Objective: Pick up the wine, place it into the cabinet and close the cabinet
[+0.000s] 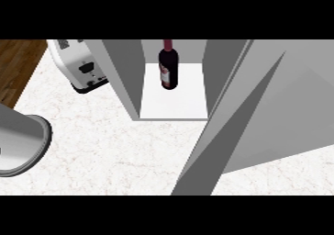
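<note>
One step looks left: with the wine bottle (pixel 168 64) upright inside the cabinet (pixel 122 78), swing its open door (pixel 227 133) shut squarely; only the left forearm (pixel 17 144) shows, so whether either hand is released or clenched I cannot tell.

Wine bottle (pixel 168 66): dark glass, red capsule on the neck, pale label on the body. Stands upright inside the cabinet (pixel 125 78), on its white floor, toward the back and roughly centred between the grey side walls, touching neither. Cabinet door (pixel 264 110): grey, open, swung out to the right of the opening.
</note>
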Tool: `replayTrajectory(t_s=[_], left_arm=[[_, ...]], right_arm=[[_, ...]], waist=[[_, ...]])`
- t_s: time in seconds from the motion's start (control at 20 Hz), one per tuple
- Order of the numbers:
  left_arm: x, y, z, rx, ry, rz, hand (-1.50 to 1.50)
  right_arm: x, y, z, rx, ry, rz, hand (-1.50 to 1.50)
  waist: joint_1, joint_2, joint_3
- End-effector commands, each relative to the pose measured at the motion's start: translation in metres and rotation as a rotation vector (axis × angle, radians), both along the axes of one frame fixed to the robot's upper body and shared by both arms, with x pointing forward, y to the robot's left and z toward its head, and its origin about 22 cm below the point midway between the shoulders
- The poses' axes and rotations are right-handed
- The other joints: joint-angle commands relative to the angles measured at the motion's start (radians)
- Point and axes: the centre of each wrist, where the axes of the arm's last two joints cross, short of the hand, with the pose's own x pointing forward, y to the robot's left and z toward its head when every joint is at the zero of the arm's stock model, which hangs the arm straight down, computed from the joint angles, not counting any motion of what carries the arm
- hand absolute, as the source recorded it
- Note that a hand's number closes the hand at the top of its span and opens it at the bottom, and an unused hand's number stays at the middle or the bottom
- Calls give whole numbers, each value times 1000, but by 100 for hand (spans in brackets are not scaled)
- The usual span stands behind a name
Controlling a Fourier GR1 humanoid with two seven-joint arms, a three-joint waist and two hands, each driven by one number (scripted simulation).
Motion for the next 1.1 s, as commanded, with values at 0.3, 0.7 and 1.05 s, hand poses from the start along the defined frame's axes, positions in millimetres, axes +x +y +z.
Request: replayTrajectory(t_s=[0.3, 0.7, 1.05], left_arm=[[14, 15, 2, -49, -3, -49, -150], [8, 2, 15, -67, 6, -68, -150], [28, -5, 11, -84, -6, -54, -150]], right_arm=[[-6, 48, 18, 16, -161, 48, 150], [29, 71, 32, 16, -149, 34, 150], [73, 101, 81, 59, -156, 25, 150]], waist=[[14, 10, -2], [41, 13, 0], [35, 16, 0]])
